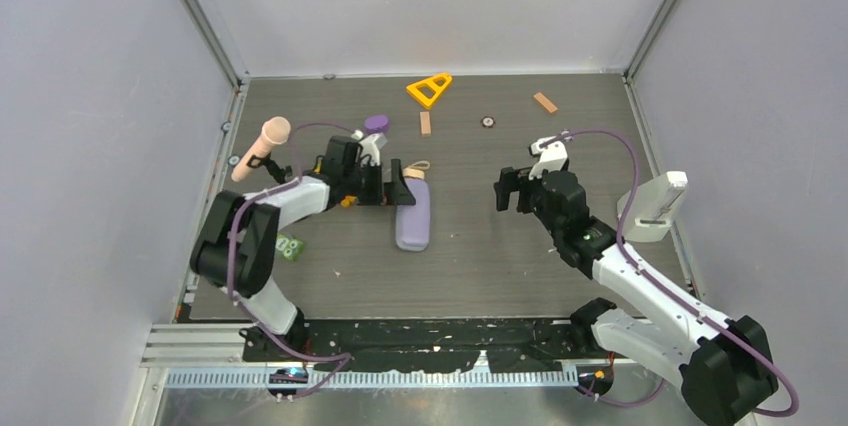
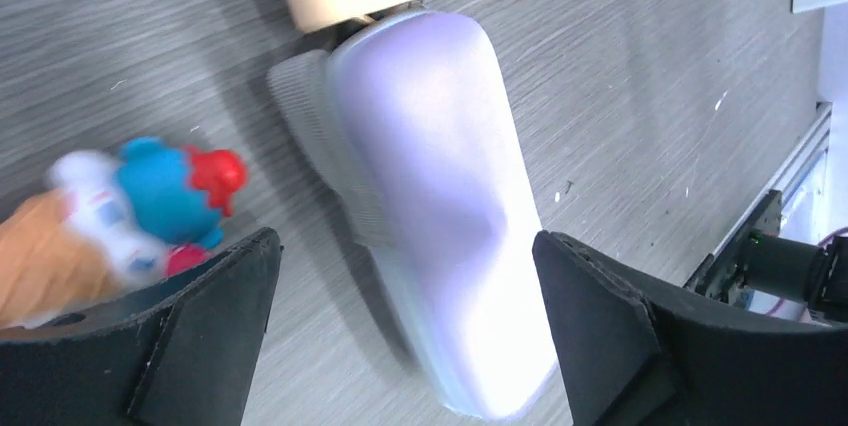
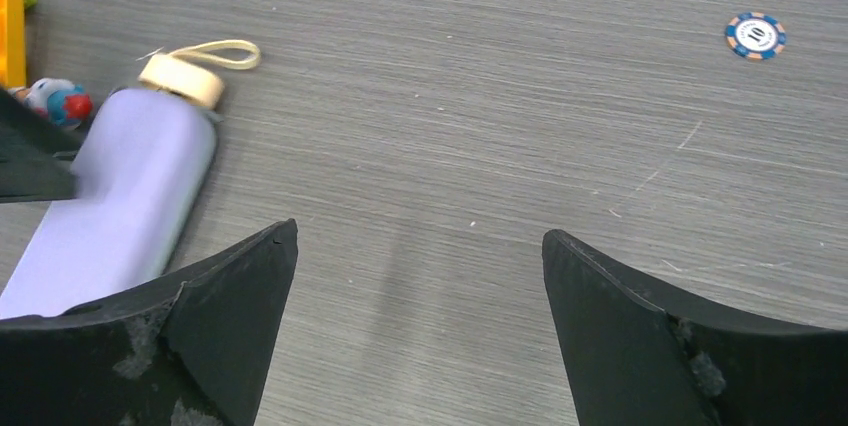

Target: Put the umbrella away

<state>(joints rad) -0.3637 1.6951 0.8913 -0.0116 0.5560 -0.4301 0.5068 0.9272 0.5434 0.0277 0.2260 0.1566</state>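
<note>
Only the umbrella's [image 1: 416,174] tan handle and wrist loop showed, capping a lavender case [image 1: 413,218] lying centre-left on the surface [image 1: 480,246]. The left gripper [image 2: 405,331] was at the case's left side, jaws apart; the right gripper [image 3: 420,286] gaped empty.

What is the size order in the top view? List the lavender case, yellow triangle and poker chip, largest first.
1. lavender case
2. yellow triangle
3. poker chip
None sits much nearer the camera, so the ranking holds.

On the worktop [image 1: 480,256], the case [image 1: 413,220] lies left of centre, umbrella handle [image 1: 416,174] at its far end; microphone [image 1: 265,142] farther left.
</note>
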